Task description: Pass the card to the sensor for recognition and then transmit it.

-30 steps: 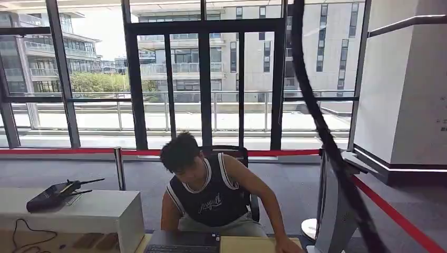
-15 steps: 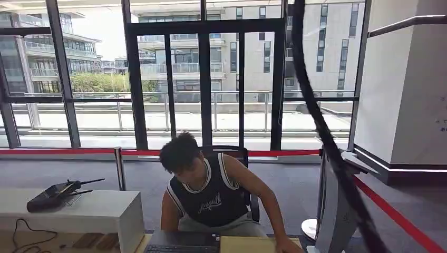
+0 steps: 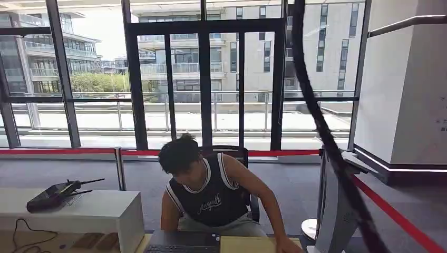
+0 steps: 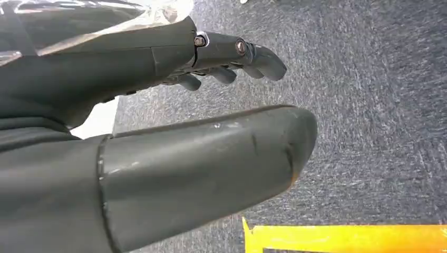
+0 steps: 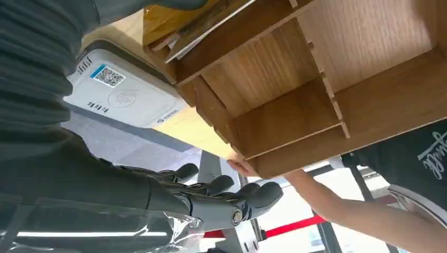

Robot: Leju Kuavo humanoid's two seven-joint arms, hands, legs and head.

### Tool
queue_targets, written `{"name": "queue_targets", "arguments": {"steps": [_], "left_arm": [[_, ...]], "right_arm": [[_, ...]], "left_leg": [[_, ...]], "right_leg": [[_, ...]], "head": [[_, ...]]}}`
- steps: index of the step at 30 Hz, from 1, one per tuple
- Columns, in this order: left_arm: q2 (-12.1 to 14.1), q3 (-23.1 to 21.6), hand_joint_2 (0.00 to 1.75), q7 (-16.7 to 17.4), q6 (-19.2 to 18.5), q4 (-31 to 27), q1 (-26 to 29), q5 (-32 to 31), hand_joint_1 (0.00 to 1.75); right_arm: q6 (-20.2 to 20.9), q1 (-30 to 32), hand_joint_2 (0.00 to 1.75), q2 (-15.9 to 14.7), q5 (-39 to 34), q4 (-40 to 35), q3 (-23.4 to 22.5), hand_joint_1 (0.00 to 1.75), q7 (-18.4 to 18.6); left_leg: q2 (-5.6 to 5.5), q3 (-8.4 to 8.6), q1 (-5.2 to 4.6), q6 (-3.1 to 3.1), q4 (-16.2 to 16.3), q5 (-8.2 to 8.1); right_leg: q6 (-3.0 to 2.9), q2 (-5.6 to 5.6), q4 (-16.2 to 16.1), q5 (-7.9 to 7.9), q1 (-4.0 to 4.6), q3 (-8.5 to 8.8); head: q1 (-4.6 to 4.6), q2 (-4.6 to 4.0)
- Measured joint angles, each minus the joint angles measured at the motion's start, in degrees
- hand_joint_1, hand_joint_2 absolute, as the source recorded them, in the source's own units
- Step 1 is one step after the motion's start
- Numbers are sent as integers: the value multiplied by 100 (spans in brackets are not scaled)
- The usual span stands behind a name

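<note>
Left hand (image 4: 211, 105) is seen in the left wrist view above grey carpet (image 4: 379, 105). Thumb and fingers (image 4: 253, 52) are stretched out and apart, nothing held. A yellow strip (image 4: 342, 238) is visible on the floor near the thumb tip.

Right hand (image 5: 174, 195) is seen in the right wrist view. Fingers (image 5: 258, 195) are extended and loosely spread, nothing gripped. It is kept apart from the white sensor (image 5: 124, 95), which is set on a light wooden tabletop (image 5: 190, 134) just beside a wooden rack (image 5: 316, 79) with open compartments.

Flat items are stacked in one compartment of the rack, near the sensor; whether one is the card cannot be told. No card is seen in either hand or on the sensor face.

A person's hand (image 5: 245, 167) is placed against the rack's edge, forearm running away from it.

In the head view, the person (image 3: 211, 195) in a dark sleeveless top is seated across the table in a chair, head bowed, one arm reached down to the table edge. A laptop (image 3: 182, 243) and a tan flat object (image 3: 253, 245) are cut by the lower frame edge. A white bench (image 3: 100, 211) with a black device (image 3: 52, 195) is at the left. Red barrier tape (image 3: 58, 151) is strung in front of tall windows. A black cable (image 3: 321, 126) is hung across the view close to the camera.
</note>
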Motion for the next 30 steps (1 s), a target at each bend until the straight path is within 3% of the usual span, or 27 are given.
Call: {"name": "queue_targets", "arguments": {"steps": [30], "left_arm": [[-2, -94, 0, 0, -4, 0, 0, 26, 0]], "right_arm": [[-57, -58, 175, 135, -15, 614, -4, 0, -70]], "left_leg": [[0, 0, 0, 0, 0, 0]], "right_leg": [[0, 0, 0, 0, 0, 0]], "head": [[0, 0]]}}
